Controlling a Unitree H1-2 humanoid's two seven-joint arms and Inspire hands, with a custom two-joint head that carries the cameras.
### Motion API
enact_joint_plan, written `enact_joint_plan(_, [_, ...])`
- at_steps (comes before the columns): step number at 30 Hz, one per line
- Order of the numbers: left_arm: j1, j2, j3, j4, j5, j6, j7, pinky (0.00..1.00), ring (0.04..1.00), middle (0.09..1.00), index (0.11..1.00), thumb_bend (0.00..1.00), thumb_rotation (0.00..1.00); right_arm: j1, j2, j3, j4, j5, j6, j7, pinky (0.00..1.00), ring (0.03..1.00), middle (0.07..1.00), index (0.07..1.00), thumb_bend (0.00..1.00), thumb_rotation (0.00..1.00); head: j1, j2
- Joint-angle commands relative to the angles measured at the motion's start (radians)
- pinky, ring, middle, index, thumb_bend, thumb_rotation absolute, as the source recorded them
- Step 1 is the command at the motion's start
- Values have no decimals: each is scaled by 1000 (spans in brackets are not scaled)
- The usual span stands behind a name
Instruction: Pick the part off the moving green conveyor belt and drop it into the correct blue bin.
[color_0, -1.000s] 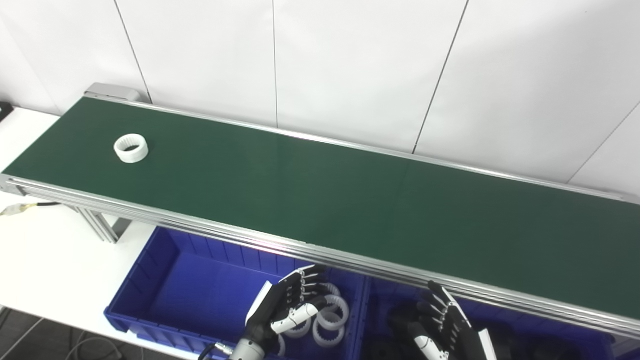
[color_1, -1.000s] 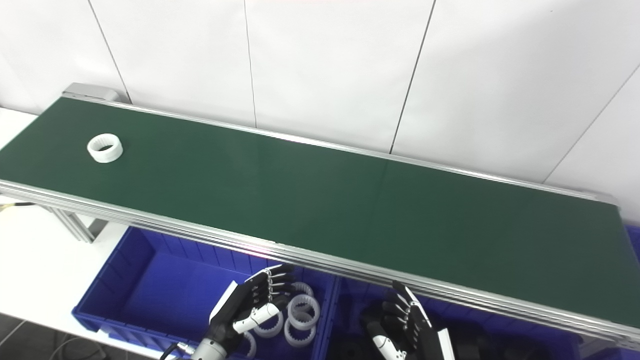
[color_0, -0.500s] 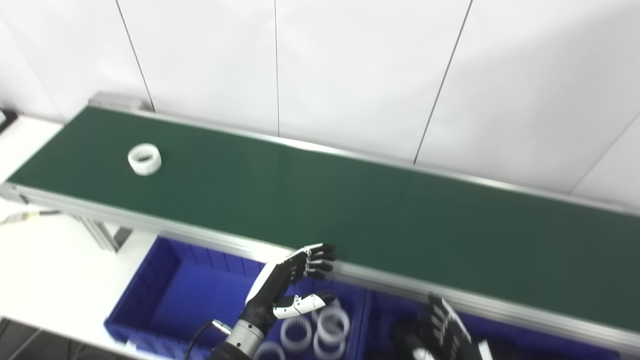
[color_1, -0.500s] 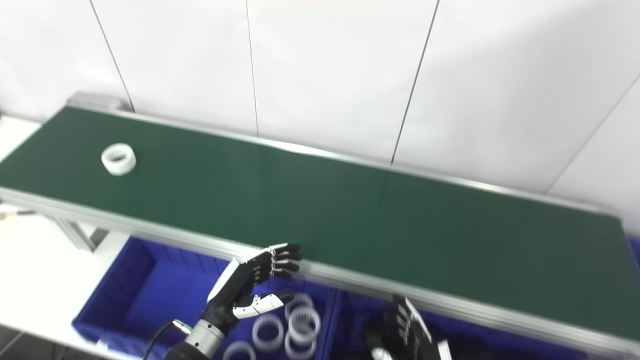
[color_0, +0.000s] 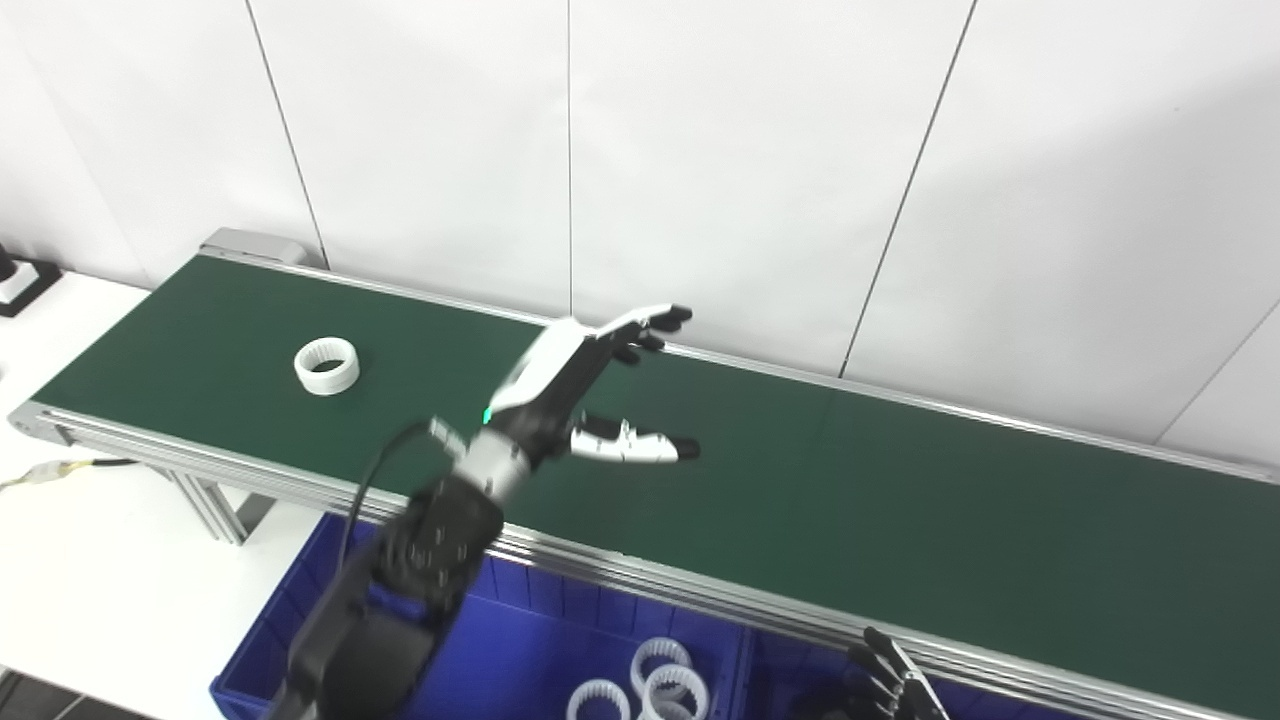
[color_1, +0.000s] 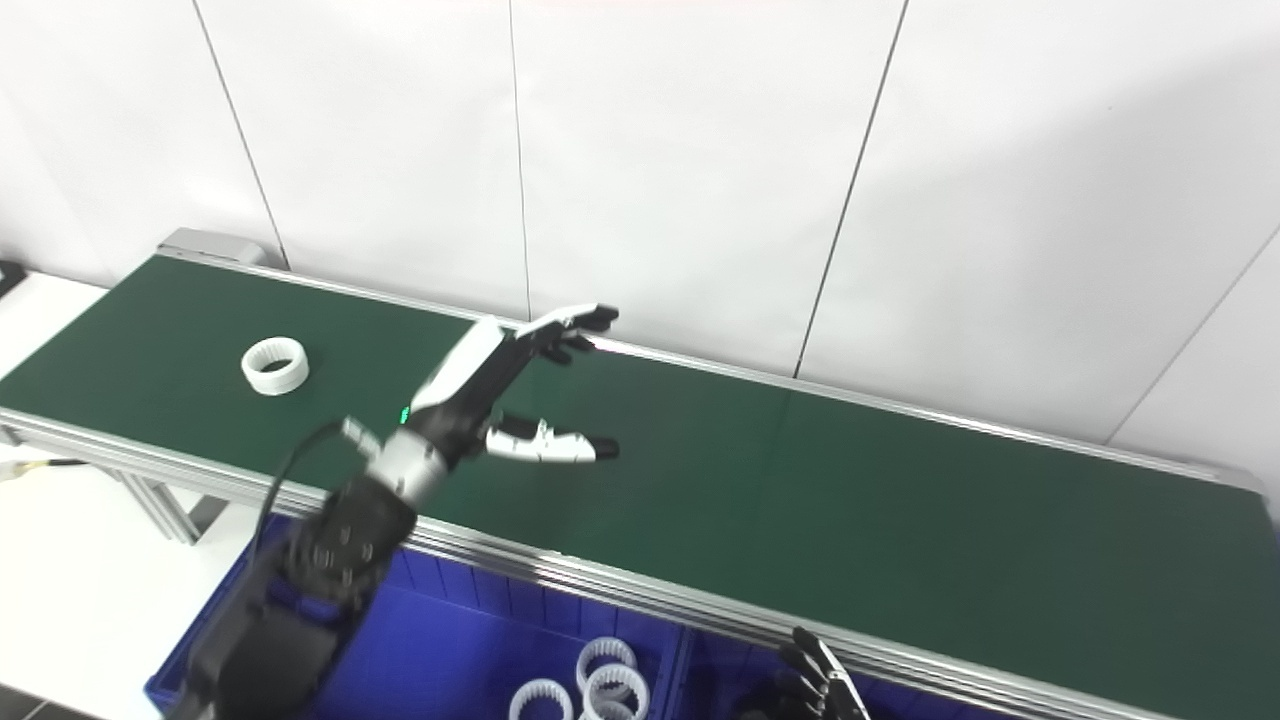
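1. The task is at its early part: the small white plastic ring with toothed inner wall (color_0: 327, 366) lies on the long dark green conveyor belt (color_0: 800, 480), and no hand touches it, so picking and dropping are both not yet done.
2. The left hand (color_0: 585, 395) hovers above the middle of the belt with the fingers spread apart and the thumb stretched out; it holds nothing.
3. The ring is well apart from this hand, on the side of its wrist and toward the far left end of the belt; I judge that the belt will bring it to the hand.
4. Of the right hand (color_1: 815, 680) only the dark fingertips show at the bottom edge, so I cannot tell if it is open or closed.
5. Under the belt, near the left forearm, the blue plastic bin (color_0: 520, 640) already holds several similar white rings (color_0: 650, 685); this is probably the correct bin
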Motion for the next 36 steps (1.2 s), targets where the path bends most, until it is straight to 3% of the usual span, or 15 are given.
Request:
enact_joint_plan(1, [-83, 36, -17, -15, 34, 46, -35, 691, 827, 879, 862, 782, 299, -18, 9, -6, -9, 5, -64, -12, 749, 806, 844, 894, 393, 406, 2, 1])
enact_joint_plan(4, [-156, 79, -51, 38, 59, 106, -98, 701, 831, 873, 832, 824, 288, -19, 10, -9, -7, 7, -61, -11, 756, 811, 849, 899, 395, 409, 0, 1])
enact_joint_plan(9, [-203, 114, -101, 125, 77, 118, -137, 729, 829, 880, 831, 828, 271, -17, 10, -11, -10, 12, -62, -6, 761, 816, 854, 904, 392, 410, 3, 4])
enact_joint_plan(13, [-239, 135, -141, 212, 90, 120, -166, 728, 814, 886, 818, 897, 103, -17, 9, -12, -11, 16, -67, -3, 758, 816, 854, 900, 389, 389, 5, 3])
enact_joint_plan(16, [-263, 150, -168, 287, 104, 123, -184, 762, 832, 895, 815, 917, 81, -15, 10, -13, -12, 21, -65, -2, 763, 818, 853, 899, 395, 390, 4, 2])
enact_joint_plan(22, [-280, 173, -205, 394, 113, 90, -179, 825, 880, 904, 824, 961, 71, -7, 10, -11, -25, 13, -56, -5, 754, 810, 848, 900, 404, 427, -4, -3])
enact_joint_plan(36, [-272, 210, -267, 472, 157, 61, -162, 789, 866, 901, 832, 936, 15, 7, 20, -3, -51, -5, -49, -8, 745, 807, 843, 898, 401, 383, -31, 5])
